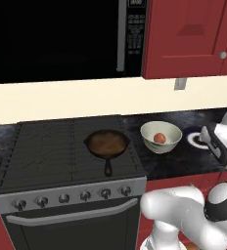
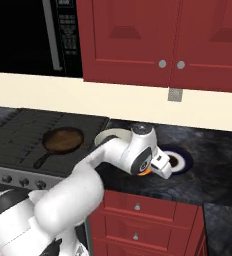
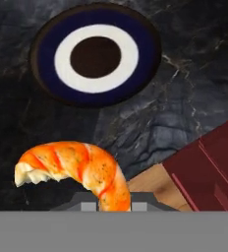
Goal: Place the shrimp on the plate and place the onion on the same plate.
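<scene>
Hand view: gripper [image 3: 111,204] clamped on the shrimp [image 3: 74,167]; plate [image 3: 95,91] lies on the worktop [image 3: 185,74] beyond, not yet underneath.

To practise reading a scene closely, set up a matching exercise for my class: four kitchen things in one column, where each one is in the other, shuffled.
Things:
1. shrimp
2. onion
3. skillet
4. plate

Places:
A. on the stove
B. in the white bowl
C. bare on the dark counter
D. held in the gripper

Pairs: 1-D, 2-B, 3-A, 4-C
</scene>
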Available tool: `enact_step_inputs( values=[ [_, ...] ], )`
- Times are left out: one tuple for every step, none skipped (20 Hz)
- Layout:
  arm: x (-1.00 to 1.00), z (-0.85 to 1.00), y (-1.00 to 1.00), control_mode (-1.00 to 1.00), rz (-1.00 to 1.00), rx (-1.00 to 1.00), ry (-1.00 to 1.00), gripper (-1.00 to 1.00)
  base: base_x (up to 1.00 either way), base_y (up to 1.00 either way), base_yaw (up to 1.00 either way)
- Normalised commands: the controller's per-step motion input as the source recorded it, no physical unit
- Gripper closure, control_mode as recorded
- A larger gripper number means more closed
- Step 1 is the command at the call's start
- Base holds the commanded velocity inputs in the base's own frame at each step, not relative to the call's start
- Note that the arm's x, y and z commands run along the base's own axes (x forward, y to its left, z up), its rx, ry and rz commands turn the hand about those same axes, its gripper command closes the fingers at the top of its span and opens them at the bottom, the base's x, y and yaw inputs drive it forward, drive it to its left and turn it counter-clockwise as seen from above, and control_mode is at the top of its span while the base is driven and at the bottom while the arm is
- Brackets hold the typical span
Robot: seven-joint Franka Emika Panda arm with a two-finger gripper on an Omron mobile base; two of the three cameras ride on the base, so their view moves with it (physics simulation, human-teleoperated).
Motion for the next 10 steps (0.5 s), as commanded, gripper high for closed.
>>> enact_step_inputs(
  values=[
    [0.61,0.00,-0.80,-1.00,0.00,0.00,0.06,1.00,0.00,0.00,0.00],
    [0.81,0.00,-0.80,-1.00,0.00,0.00,0.13,1.00,0.00,0.00,0.00],
    [0.94,0.00,-0.90,-1.00,0.00,0.00,0.13,1.00,0.00,0.00,0.00],
    [0.91,0.00,-0.81,-1.00,0.00,0.00,0.08,1.00,0.00,0.00,0.00],
    [0.89,0.00,-0.61,-1.00,0.00,0.00,0.04,1.00,0.00,0.00,0.00],
    [0.83,0.00,-0.51,-1.00,0.00,0.00,0.00,1.00,0.00,0.00,0.00],
    [0.68,-0.02,-0.39,-1.00,0.01,0.00,0.00,1.00,0.00,0.00,0.00],
    [0.66,-0.13,-0.37,-1.00,0.00,0.00,0.00,1.00,0.00,0.00,0.00],
    [0.59,-0.19,-0.31,-1.00,0.00,0.00,-0.05,1.00,0.00,0.00,0.00],
    [0.54,-0.14,-0.17,-1.00,0.03,0.00,-0.11,1.00,0.00,0.00,0.00]
  ],
)
